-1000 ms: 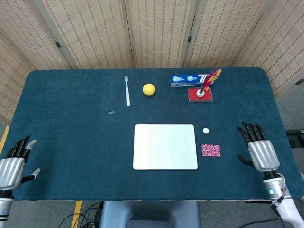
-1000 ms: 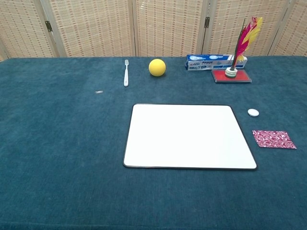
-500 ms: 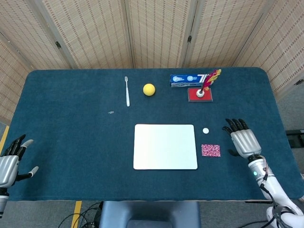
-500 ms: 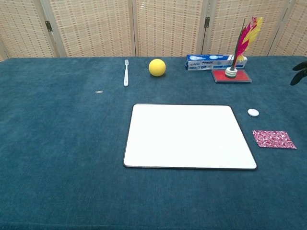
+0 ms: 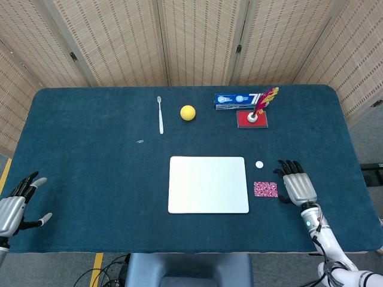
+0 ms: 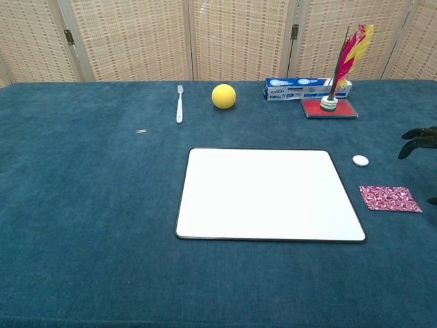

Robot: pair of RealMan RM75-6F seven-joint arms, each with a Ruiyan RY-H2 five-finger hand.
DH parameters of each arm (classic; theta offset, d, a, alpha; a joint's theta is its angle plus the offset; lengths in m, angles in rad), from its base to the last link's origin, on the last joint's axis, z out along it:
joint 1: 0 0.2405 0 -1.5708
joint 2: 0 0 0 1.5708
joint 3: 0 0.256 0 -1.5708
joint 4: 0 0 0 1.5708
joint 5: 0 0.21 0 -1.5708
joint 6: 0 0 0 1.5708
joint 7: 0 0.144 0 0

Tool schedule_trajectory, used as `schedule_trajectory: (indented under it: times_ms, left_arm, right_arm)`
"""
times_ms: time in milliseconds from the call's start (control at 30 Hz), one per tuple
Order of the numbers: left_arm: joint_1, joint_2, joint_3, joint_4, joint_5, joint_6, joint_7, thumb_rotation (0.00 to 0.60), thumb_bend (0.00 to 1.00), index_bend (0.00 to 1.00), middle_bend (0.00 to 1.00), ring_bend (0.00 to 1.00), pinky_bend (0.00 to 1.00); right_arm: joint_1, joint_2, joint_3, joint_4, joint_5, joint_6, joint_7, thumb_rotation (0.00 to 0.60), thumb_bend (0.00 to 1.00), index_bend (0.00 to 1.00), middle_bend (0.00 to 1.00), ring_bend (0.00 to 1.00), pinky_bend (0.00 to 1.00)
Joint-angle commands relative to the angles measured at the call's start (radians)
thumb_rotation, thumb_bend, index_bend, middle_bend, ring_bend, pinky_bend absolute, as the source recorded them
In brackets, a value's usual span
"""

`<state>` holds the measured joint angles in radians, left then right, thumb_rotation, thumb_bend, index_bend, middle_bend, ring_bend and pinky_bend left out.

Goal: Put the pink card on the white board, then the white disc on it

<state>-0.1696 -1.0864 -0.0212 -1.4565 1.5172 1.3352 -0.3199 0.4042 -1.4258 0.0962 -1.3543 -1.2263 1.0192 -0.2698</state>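
Note:
The white board lies flat in the middle of the blue table. Just right of it lies the pink patterned card, and the small white disc sits a little behind the card. My right hand hovers just right of the card, palm down, fingers spread, holding nothing; only its dark fingertips reach into the chest view's right edge. My left hand is open at the table's front left corner, far from everything.
Along the back of the table are a white toothbrush, a yellow ball, a blue toothpaste box and a feathered shuttlecock on a red pad. A small clip lies at mid-left.
My right hand has moved left and in toward the pink card, now close beside it. The left hand has barely shifted. No object has moved.

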Motion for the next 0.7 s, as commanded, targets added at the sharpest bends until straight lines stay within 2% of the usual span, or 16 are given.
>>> schedule_trajectory:
  times_ms: [33, 700]
  left_arm:
    - [0.001, 0.004, 0.004, 0.014, 0.011, 0.01, -0.03, 0.6, 0.26, 0.14, 0.0, 0.0, 0.22]
    - [-0.008, 0.014, 0.016, 0.04, 0.03, 0.018, -0.113, 0.6, 0.26, 0.13, 0.0, 0.0, 0.22]
  right_arm:
    - [0.008, -0.022, -0.002, 0.017, 0.009, -0.011, -0.003, 0.6, 0.12, 0.27, 0.07, 0.0, 0.0]
    - [0.029, -0.079, 0.005, 0.045, 0.054, -0.028, -0.036, 0.6, 0.13, 0.31, 0.08, 0.0, 0.0]
